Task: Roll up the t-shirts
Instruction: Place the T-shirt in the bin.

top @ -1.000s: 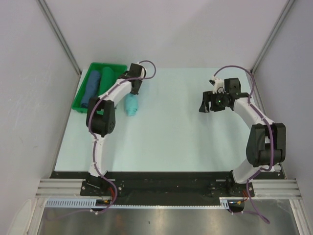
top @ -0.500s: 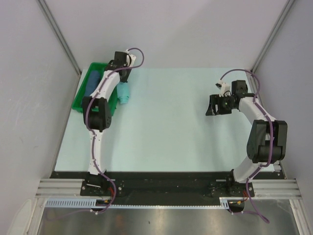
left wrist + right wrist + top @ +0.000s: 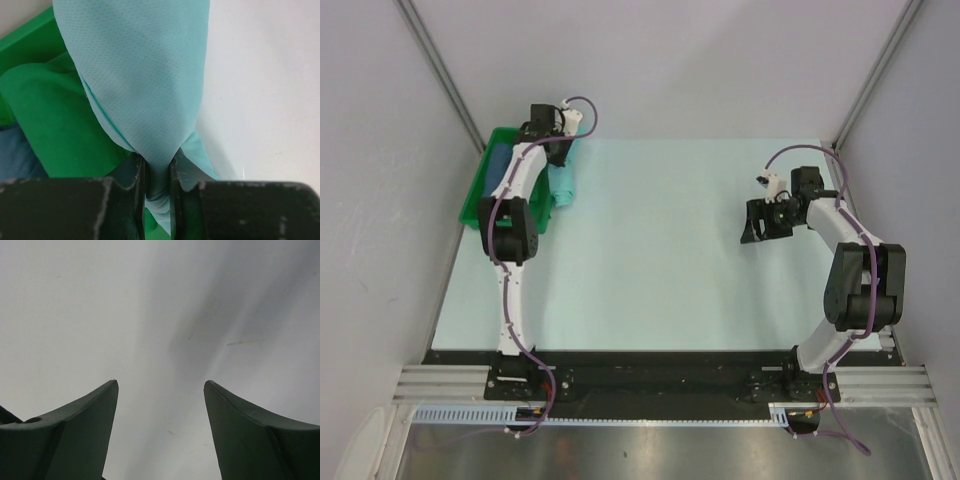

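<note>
1. Left fingers (image 3: 141, 190) pinch the t-shirt (image 3: 145, 75). We see a thin fold of mint cloth squeezed between them, with only a narrow gap left.
2. We see the t-shirt as a rolled bundle stretching away from that grip, wider toward its far end.
3. From above, the t-shirt (image 3: 561, 182) sits just beside the right edge of the bin (image 3: 480, 195), near the far left corner of the counter (image 3: 660, 250). We cannot tell whether it touches the counter.
4. In the left wrist view, the bin (image 3: 25, 42) lies to the left of the t-shirt and bare counter lies to the right.
5. Inside the bin we see a green bundle (image 3: 55, 125) right behind the t-shirt's left edge, and a blue bundle (image 3: 15, 155) further left.
6. Right fingers (image 3: 75, 440) stand wide apart and hold nothing. Only bare counter shows between them.
7. From above, the right fingers (image 3: 757, 222) hover over the counter's right side, well apart from the t-shirt.
</note>
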Robot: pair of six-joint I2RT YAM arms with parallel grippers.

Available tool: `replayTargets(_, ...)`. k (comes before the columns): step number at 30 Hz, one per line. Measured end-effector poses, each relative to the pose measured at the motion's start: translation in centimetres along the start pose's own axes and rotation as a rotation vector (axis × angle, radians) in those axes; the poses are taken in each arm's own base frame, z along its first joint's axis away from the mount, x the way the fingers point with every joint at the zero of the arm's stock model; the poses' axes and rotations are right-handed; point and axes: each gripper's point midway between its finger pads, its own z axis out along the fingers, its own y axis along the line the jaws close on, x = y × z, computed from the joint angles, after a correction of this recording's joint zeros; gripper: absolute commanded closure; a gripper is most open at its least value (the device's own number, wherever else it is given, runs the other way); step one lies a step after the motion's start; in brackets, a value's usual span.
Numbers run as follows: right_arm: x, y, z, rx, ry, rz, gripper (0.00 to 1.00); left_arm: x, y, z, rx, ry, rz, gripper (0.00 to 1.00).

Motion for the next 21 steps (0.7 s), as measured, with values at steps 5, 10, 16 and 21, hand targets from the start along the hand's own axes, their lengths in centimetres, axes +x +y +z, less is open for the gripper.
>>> replayTargets(5, 0.3, -0.1, -0.1, 0.0, 0.013, -0.016, 0.26, 0.3, 1.3, 0.0, 0.113, -0.076, -0.081, 1.0)
replayTargets(10, 0.7, 0.0, -0.1, -0.003, 0.029, -0.022, 0.26, 1.0, 2.7, -0.5, 0.18, -0.123, -0.156, 1.0)
replayTargets(16, 1.1, 0.0, -0.2, -0.006, 0.041, -0.024, 0.26, 1.2, 2.8, -0.9, 0.228, -0.142, -0.176, 1.0)
replayTargets(21, 1.1, 0.0, -0.2, -0.007, 0.042, -0.026, 0.27, 1.4, 2.6, -2.1, 0.252, -0.142, -0.193, 1.0)
